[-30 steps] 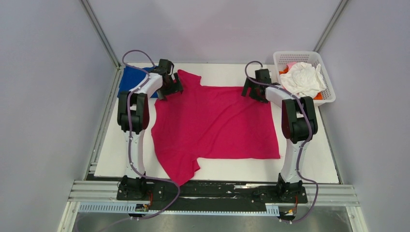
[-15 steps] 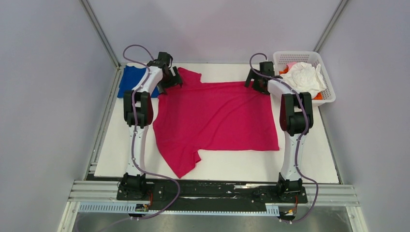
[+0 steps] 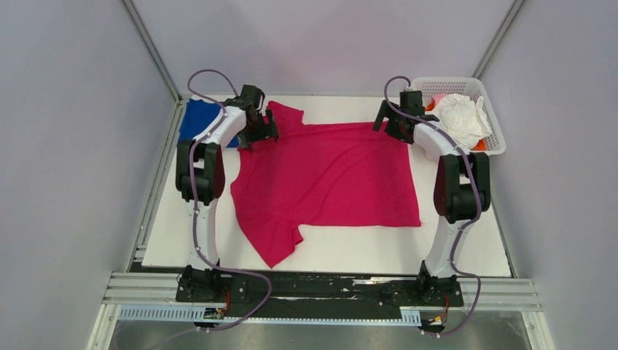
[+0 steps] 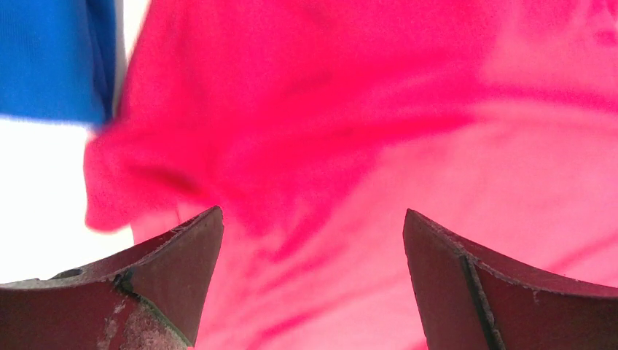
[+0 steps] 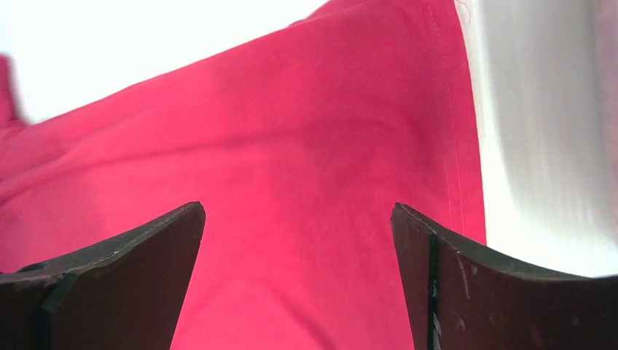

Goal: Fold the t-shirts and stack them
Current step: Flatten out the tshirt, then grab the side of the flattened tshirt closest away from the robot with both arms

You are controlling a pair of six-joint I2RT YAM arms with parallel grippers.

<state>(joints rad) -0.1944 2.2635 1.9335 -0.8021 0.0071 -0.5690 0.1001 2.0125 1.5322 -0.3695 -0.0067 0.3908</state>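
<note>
**Item: magenta shirt** [image 3: 328,175]. Spread flat, front or back up, in the middle of the white table [image 3: 466,240]. The long axis runs left to right, with the neck end to the left and the straight hem to the right. One sleeve points to the far edge, the other to the near edge.

**Other shirts.** A blue shirt [image 3: 197,120] lies folded at the far left corner, just beside the far sleeve. A crumpled white shirt [image 3: 460,117] sits on top of orange cloth [image 3: 479,145] in the basket [image 3: 452,79] at the far right corner.

**Left gripper** [image 3: 259,127]. The jaws stand wide apart and hold nothing. It hangs over the far sleeve and shoulder, where the cloth is rumpled. Whether the fingertips touch the cloth cannot be told.

**Right gripper** [image 3: 393,124]. The jaws stand wide apart and hold nothing. It hangs over the far hem corner, with the stitched hem running along the right finger's side. Contact cannot be told here either.

**Surroundings.** Plain pale grey walls [image 3: 321,44] close in three sides. A metal rail [image 3: 321,292] at the near edge carries both arm bases.
</note>
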